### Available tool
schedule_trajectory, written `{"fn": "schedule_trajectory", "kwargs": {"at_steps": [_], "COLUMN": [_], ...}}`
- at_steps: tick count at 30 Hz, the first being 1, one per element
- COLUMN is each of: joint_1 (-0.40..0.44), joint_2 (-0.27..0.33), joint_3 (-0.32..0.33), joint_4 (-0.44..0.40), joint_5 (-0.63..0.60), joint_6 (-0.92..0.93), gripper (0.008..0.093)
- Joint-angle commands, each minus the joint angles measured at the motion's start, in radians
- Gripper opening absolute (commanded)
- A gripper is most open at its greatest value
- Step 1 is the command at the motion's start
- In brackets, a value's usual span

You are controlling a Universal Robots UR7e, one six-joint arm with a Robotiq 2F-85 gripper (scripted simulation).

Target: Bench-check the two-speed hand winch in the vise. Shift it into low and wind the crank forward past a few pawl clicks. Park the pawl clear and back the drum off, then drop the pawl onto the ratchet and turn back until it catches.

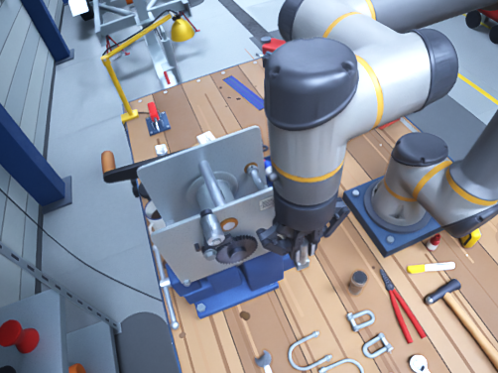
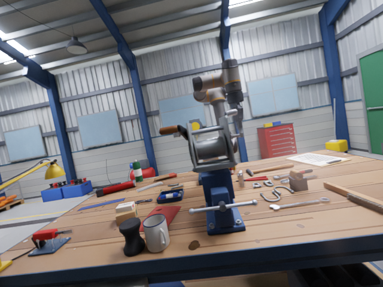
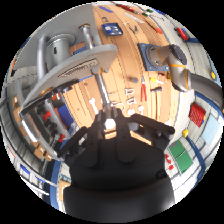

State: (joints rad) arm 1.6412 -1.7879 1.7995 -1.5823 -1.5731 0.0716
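My gripper (image 1: 301, 246) (image 3: 108, 121) hangs at the right side plate of the hand winch (image 1: 211, 198) (image 2: 212, 147). The winch is a grey steel frame with a drum, clamped in a blue vise (image 1: 228, 282) (image 2: 221, 200). A slim steel lever with a white knob (image 3: 108, 123) sticks out of the side plate toward my fingers. The ratchet gear (image 1: 235, 248) sits low on the near plate. The crank with its brown handle (image 1: 108, 161) (image 2: 168, 129) points away on the far side. My gripper is open around the lever's knob end.
Behind the bench stand a corrugated wall and a red tool cabinet (image 2: 276, 139). The arm's base (image 1: 397, 213) sits right of the vise. Pliers (image 1: 401, 305), a hammer (image 1: 461, 307), shackles (image 1: 360, 320) and U-bolts lie on the bench. A mug (image 2: 156, 232) stands near the front edge.
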Motion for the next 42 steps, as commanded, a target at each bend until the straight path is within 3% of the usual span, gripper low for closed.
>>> {"fn": "schedule_trajectory", "kwargs": {"at_steps": [1, 42], "joint_1": [0.002, 0.037], "joint_2": [0.0, 0.014], "joint_3": [-0.001, -0.012], "joint_4": [-0.001, -0.003], "joint_5": [0.002, -0.001], "joint_6": [0.001, 0.037], "gripper": [0.008, 0.008]}}
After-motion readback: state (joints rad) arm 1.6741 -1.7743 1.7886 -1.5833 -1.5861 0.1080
